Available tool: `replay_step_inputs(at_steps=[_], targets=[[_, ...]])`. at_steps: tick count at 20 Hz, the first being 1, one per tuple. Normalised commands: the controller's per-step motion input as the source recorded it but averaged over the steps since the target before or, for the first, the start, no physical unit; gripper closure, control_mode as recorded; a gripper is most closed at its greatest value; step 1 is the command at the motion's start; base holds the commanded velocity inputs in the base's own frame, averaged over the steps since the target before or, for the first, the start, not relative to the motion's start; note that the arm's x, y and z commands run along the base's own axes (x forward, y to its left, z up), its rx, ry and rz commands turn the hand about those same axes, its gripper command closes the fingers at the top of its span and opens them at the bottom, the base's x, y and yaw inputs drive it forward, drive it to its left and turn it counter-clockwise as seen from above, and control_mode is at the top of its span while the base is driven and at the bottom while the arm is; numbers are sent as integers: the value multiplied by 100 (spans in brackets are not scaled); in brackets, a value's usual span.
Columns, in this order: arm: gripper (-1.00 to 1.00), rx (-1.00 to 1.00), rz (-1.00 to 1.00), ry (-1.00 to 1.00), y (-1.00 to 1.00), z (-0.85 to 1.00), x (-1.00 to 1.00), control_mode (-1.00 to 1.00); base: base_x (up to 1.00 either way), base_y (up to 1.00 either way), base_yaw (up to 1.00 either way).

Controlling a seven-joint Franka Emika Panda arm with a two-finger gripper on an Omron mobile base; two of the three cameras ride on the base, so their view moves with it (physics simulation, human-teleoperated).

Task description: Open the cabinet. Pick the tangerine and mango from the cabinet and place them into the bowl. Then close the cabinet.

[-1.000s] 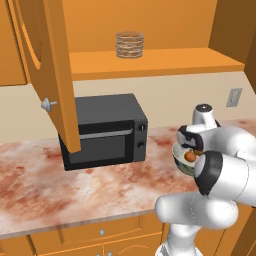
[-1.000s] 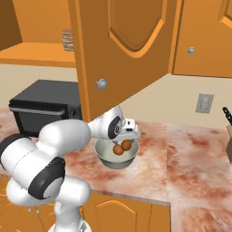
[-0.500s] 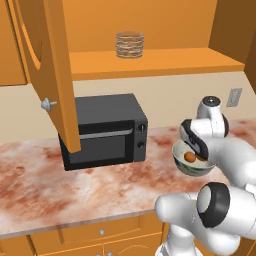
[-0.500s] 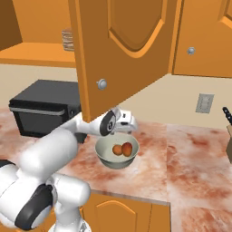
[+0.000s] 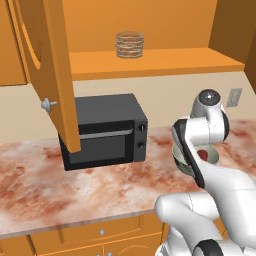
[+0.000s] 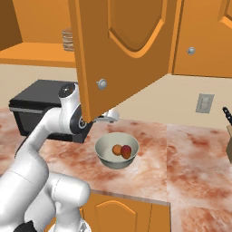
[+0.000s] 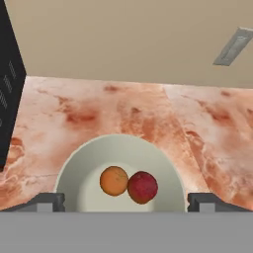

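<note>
1. Left base view: one cabinet (image 5: 50, 75) door is hanging open over one microwave (image 5: 102, 131).
2. Right base view: one bowl (image 6: 117, 151) is sitting on the counter (image 6: 190, 158), away from the edge.
3. Hand view: one tangerine (image 7: 114, 180) and one mango (image 7: 143, 187) are touching inside the bowl; gripper (image 7: 126, 201) fingers are standing wide apart, empty.

I'm seeing a plain orange tangerine (image 7: 114, 180) beside a deep red mango (image 7: 143, 187), pale grey-green bowl (image 7: 163, 163), counter (image 7: 99, 113) marbling in rusty red and cream, black microwave (image 5: 105, 130), orange wooden cabinet (image 6: 122, 50).
</note>
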Motion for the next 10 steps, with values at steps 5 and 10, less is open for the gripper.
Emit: replay_step_inputs(at_steps=[5,10], targets=[[-100,0,-7,-20,0,94,-100,-100,0,0,0],[-100,0,-3,-20,24,92,-97,-100,0,0,0]])
